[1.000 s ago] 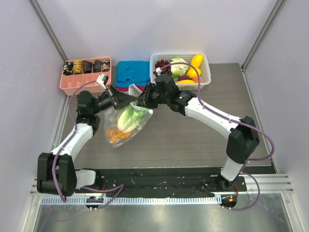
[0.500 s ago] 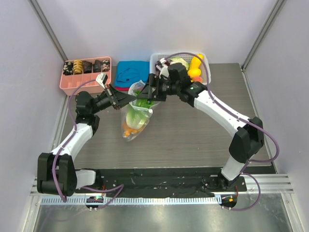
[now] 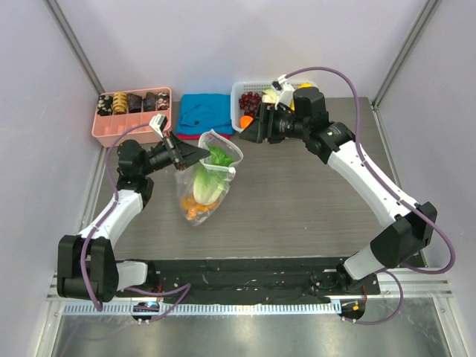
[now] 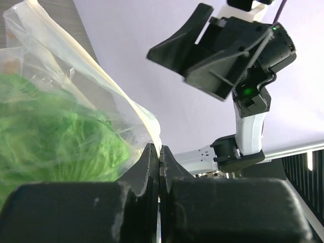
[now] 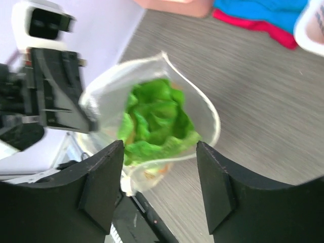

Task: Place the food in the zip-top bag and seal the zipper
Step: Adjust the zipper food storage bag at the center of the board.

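The clear zip-top bag (image 3: 205, 184) hangs from my left gripper (image 3: 195, 153), which is shut on its mouth edge. Its mouth gapes open. Green lettuce (image 3: 209, 178) fills it, with an orange piece (image 3: 195, 209) at the bottom. In the left wrist view the fingers (image 4: 152, 162) pinch the whitish zipper strip (image 4: 136, 109) beside the lettuce (image 4: 50, 131). My right gripper (image 3: 248, 134) is open and empty, up and right of the bag near the basket. The right wrist view (image 5: 159, 187) looks down into the bag's mouth (image 5: 215, 119) onto the lettuce (image 5: 157, 119).
A white lattice basket (image 3: 239, 91) with grapes (image 3: 251, 99) and other toy fruit stands at the back, partly hidden by my right arm. A blue cloth (image 3: 203, 111) lies left of it. A pink tray (image 3: 134, 123) with dark snack pieces is at the back left.
My right gripper has left the bag's mouth and moved up and right toward the basket. The bag now hangs from the left gripper alone and has swung more upright.
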{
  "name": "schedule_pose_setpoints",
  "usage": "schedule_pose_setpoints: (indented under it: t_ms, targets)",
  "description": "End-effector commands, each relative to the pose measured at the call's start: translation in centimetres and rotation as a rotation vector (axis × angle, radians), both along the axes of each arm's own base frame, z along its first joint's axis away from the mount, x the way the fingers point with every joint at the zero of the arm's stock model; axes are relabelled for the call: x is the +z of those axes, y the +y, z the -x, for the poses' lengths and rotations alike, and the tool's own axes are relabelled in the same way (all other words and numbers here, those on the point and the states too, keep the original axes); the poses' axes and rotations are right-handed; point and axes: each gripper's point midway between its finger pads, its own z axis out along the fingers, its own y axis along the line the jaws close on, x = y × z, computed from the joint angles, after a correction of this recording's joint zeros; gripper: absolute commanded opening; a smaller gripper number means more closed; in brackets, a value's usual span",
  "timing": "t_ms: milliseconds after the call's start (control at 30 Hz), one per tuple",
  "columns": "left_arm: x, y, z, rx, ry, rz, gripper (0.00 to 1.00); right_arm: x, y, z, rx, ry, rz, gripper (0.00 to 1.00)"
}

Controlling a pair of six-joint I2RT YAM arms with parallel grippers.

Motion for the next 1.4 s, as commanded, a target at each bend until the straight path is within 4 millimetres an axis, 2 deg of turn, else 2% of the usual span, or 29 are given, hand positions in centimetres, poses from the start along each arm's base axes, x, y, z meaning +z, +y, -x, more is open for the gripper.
schedule_pose_setpoints:
  t_ms: [0,67,100,200,300,333,367,433,467,533,633,667,700,733,767,800,867,933,967,1000,1100,1167,1200,1267,1333,1367]
  targets:
    - [1.7,0.0,0.7,-0.014,-0.093,-0.013,0.0,-4.2,-1.4,-0.5,-0.07,0.06,0.121,0.63]
    - [1.7,0.0,0.8,-0.015,-0.095,-0.017,0.0,-5.7,-1.3,-0.7,-0.073,0.107,0.138,0.6]
    - [1.6,0.0,0.8,-0.015,-0.096,-0.023,0.0,-7.2,-1.2,-0.8,-0.074,0.143,0.152,0.6]
    - [1.6,0.0,1.0,-0.017,-0.102,-0.031,0.0,-9.2,-0.5,-0.7,-0.066,0.204,0.149,0.61]
    - [1.5,0.0,1.0,-0.016,-0.094,-0.031,0.0,-10.2,-0.4,-1.2,-0.075,0.233,0.151,0.61]
    - [1.5,0.0,1.0,-0.018,-0.095,-0.033,0.0,-10.6,-0.2,-1.3,-0.072,0.242,0.149,0.57]
    - [1.4,0.0,1.1,-0.018,-0.091,-0.035,0.0,-10.5,0.2,-1.0,-0.056,0.257,0.132,0.39]
    - [1.3,0.0,1.2,-0.019,-0.104,-0.049,0.0,-10.2,0.5,-1.0,-0.045,0.259,0.115,0.2]
    - [1.0,0.0,1.2,-0.02,-0.094,-0.061,0.0,-10.0,0.4,-0.9,-0.047,0.257,0.113,0.01]
    - [0.5,0.1,1.2,-0.014,-0.123,-0.103,0.0,-9.1,0.2,-0.8,-0.041,0.226,0.112,0.01]
    - [-0.8,0.6,1.0,0.023,-0.075,-0.205,0.0,-7.4,0.1,-0.4,-0.034,0.189,0.094,0.01]
    - [-1.9,1.2,0.9,0.042,-0.061,-0.309,0.0,-5.7,0.0,-0.2,-0.032,0.162,0.068,0.01]
    - [-2.0,1.7,0.6,0.072,-0.088,-0.376,0.0,-4.5,0.3,0.4,-0.013,0.162,0.034,0.01]
    - [-1.9,2.3,0.9,0.097,-0.096,-0.439,0.0,-3.4,0.6,0.9,0.003,0.157,0.006,0.01]
    - [0.0,2.8,0.7,0.128,-0.2,-0.509,0.0,-1.2,0.7,1.5,0.017,0.127,-0.03,0.01]
    - [-0.9,4.1,0.6,0.19,-0.141,-0.592,0.0,-0.1,1.1,2.4,0.049,0.12,-0.056,0.01]
    - [1.7,5.0,1.1,0.246,-0.224,-0.642,0.0,1.6,2.0,4.3,0.095,0.099,-0.081,0.01]
    - [2.2,5.8,1.8,0.271,-0.249,-0.696,0.0,2.5,2.4,6.0,0.132,0.073,-0.084,0.01]
    - [2.9,6.0,2.5,0.285,-0.274,-0.701,0.0,2.5,3.0,6.9,0.159,0.068,-0.077,0.01]
    - [2.6,6.3,2.8,0.293,-0.27,-0.719,0.0,2.3,3.1,7.3,0.169,0.072,-0.066,0.01]
    - [0.1,6.6,3.6,0.261,-0.232,-0.763,0.0,0.5,3.5,7.3,0.152,0.076,-0.01,0.01]
    - [-4.1,7.0,3.5,0.227,-0.127,-0.817,0.0,-1.8,3.2,6.1,0.101,0.087,0.054,0.01]
    - [-5.9,7.4,3.5,0.219,-0.071,-0.851,0.0,-3.9,3.6,5.6,0.092,0.111,0.1,0.01]
    - [-11.0,8.1,3.4,0.164,0.095,-0.935,0.0,-7.5,3.2,4.8,0.065,0.155,0.176,0.01]
    - [-13.3,9.1,3.1,0.151,0.16,-0.977,0.0,-10.1,3.5,4.4,0.071,0.196,0.216,0.01]
    - [-13.4,9.4,2.8,0.153,0.166,-0.983,0.0,-9.9,3.9,4.5,0.087,0.199,0.205,0.01]
